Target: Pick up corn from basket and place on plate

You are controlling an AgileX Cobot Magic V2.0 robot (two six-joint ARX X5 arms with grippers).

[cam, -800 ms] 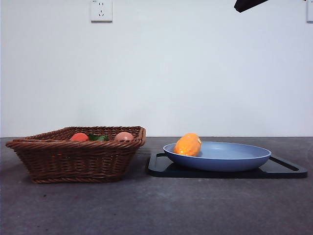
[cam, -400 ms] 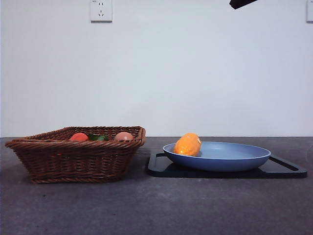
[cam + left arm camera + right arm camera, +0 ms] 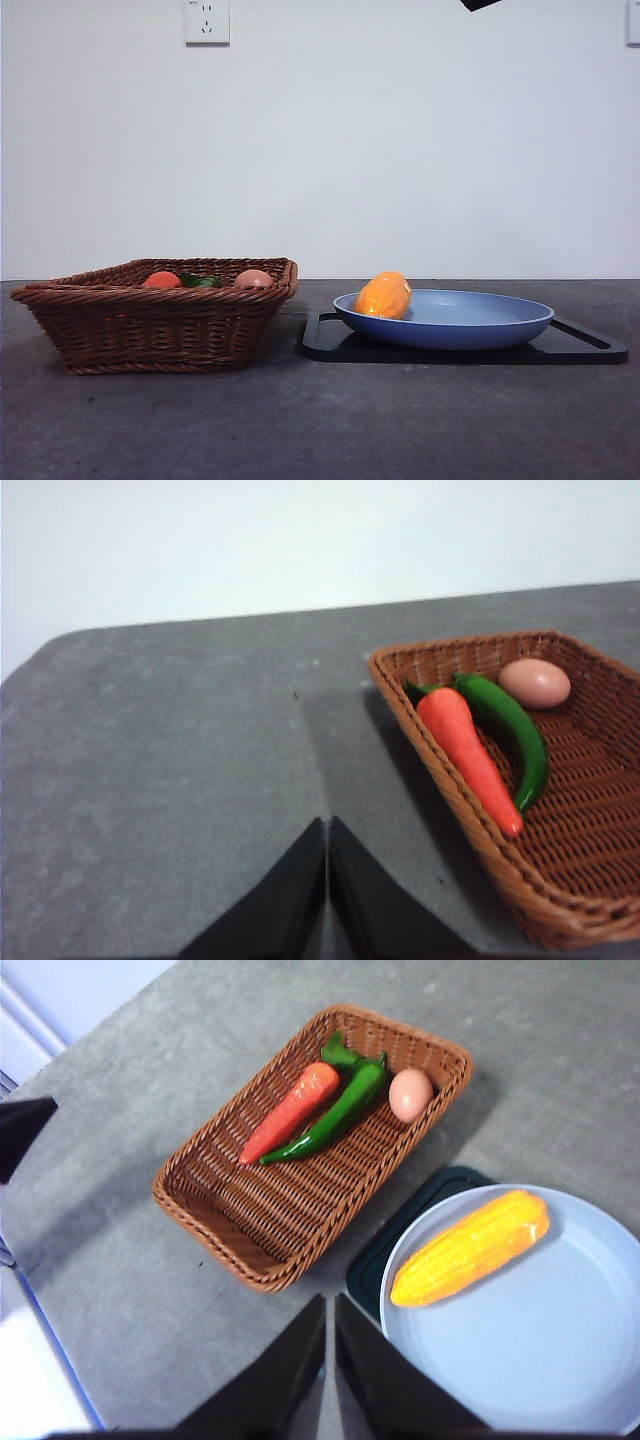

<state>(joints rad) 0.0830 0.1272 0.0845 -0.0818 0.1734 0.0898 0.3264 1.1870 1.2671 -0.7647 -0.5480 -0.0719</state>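
Front view: basket (image 3: 160, 315) stands on the left of the grey table (image 3: 320, 430). Above its rim peek an orange-red tip (image 3: 161, 280), a bit of green (image 3: 202, 282) and a pinkish round top (image 3: 254, 279). To the right, just beside the basket, a black tray (image 3: 590, 347) carries the plate (image 3: 470, 330). The corn (image 3: 384, 296) lies in the plate at its left side, against the rim. A black arm tip (image 3: 478, 4) shows at the top edge; which arm it belongs to cannot be told here. A socket (image 3: 207, 21) sits on the white wall.

Left wrist view: left gripper (image 3: 327, 880) hangs over bare table beside the basket (image 3: 440, 780), jaws pressed together, nothing between them. In the basket lie a carrot (image 3: 465, 752), a green pepper (image 3: 512, 732) touching it, and an egg (image 3: 534, 682) near one corner.

Right wrist view: right gripper (image 3: 329, 1360) is high over the table, jaws clenched and empty. Below it are the basket (image 3: 230, 1250) with carrot (image 3: 290, 1112), pepper (image 3: 335, 1112) and egg (image 3: 410, 1094), and the plate (image 3: 560, 1360) on the tray (image 3: 400, 1235). The corn (image 3: 470, 1246) rests on the plate, on the side toward the basket, well apart from the jaws.
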